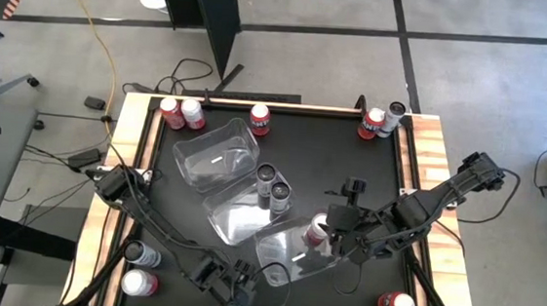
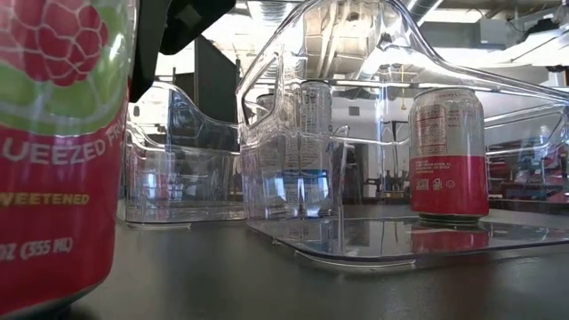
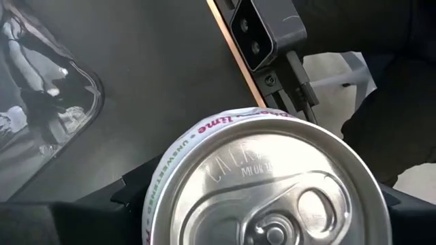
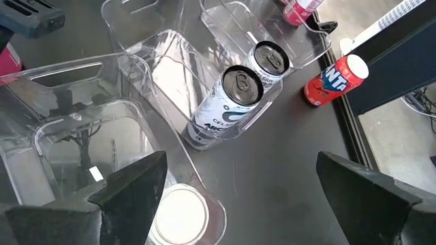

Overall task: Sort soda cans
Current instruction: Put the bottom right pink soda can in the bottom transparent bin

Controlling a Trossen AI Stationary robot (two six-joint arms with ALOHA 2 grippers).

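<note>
At table's left edge, on the matte black mat [image 1: 350, 169], two front-left cans [image 1: 139, 268] stand upright, smooth cylinders with silver tops; the long axis is vertical. Two back-left cans [image 1: 181, 113], white and red, are upright, touching or just beside each other. Left arm runs low along the front edge, with the left gripper [image 1: 234, 285] near front centre, pointing down over the lime can [image 3: 266, 184]. It is an upright glossy can with a shiny aluminium lid and pull tab, its axis vertical, standing at the front edge by the low camera. Dark fingers [image 3: 409, 218] flank the can on both sides; cannot tell if they pinch it or only bracket it. At back centre a red can [image 1: 260, 119] stands upright. Three clear hard-plastic tubs [image 1: 217, 153], rectangular with rounded corners, sit in a diagonal row touching each other. Middle tub holds two white cans [image 1: 273, 184], upright, side by side, tops up. Nearest tub holds the tub can [image 2: 448, 156], red below, pale above, upright on the tub floor. Right arm reaches in from the right edge, elbow bent, with the right gripper [image 1: 331, 233] over that can, its fingers spread wide, gripping nothing. Two back-right cans [image 1: 382, 121] stand upright at the far corner, side by side. One corner can [image 1: 396, 304], red and white, stands upright at front right, well apart from the rest.
</note>
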